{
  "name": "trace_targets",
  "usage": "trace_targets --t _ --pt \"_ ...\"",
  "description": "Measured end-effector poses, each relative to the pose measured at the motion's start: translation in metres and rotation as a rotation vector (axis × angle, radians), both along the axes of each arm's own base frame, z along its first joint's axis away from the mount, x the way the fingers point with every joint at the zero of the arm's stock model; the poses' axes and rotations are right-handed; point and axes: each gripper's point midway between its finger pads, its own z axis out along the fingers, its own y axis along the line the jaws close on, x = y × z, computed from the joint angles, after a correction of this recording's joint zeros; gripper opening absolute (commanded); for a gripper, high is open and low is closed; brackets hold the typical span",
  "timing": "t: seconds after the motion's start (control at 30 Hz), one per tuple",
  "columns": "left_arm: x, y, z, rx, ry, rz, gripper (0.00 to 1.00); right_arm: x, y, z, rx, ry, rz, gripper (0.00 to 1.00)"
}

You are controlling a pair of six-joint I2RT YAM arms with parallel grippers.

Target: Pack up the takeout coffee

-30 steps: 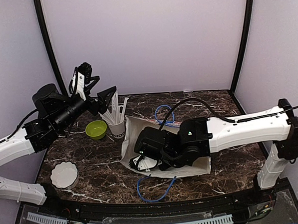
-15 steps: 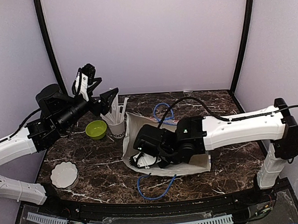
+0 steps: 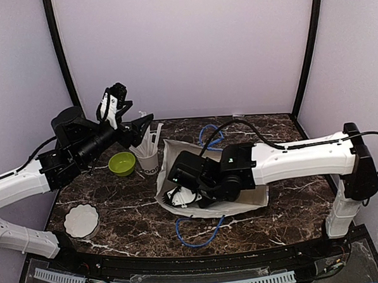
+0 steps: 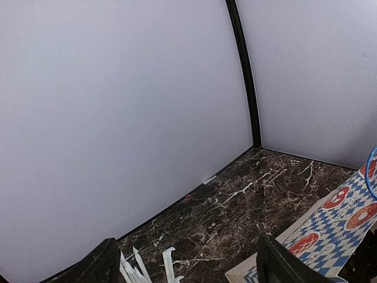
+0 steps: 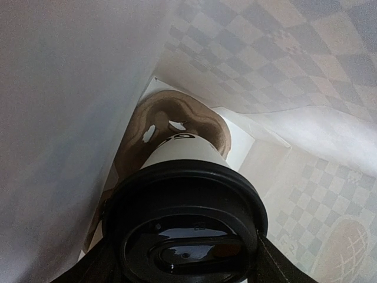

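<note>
Coffee cup (image 5: 182,154) sits inside the bag (image 3: 258,198) at mid-counter (image 3: 290,127), above the pulp carrier (image 5: 177,115), held at lid level by the right gripper (image 5: 185,259). The paper wall is probably light and crushable, so grip gently below the lid. The left gripper (image 3: 127,114) is spread wide and empty near the back-left corner.

One lidded cup (image 5: 185,233), one carrier (image 5: 199,121), one bag (image 3: 172,156), one straw cup (image 3: 148,161), two bowls (image 3: 122,163) (image 3: 81,221).

wht cup (image 5: 184,151) w/ blk lid (image 5: 188,233), brn carrier (image 5: 203,119), lime bowl (image 3: 122,163), blue-chk bag (image 4: 330,229)
</note>
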Motion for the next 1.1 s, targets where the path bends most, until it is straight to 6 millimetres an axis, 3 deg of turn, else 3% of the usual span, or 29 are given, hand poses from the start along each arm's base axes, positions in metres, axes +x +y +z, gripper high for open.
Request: trace_targets --t 0.67,1.1 --pt "0.006 -0.005 -0.014 0.030 0.015 0.003 0.82 -0.011 0.004 -0.008 -0.040 0.024 0.034 0.46" --pt "0.005 -0.004 -0.014 0.036 0.001 0.005 0.82 0.039 0.006 -0.006 -0.013 0.085 -0.107 0.47"
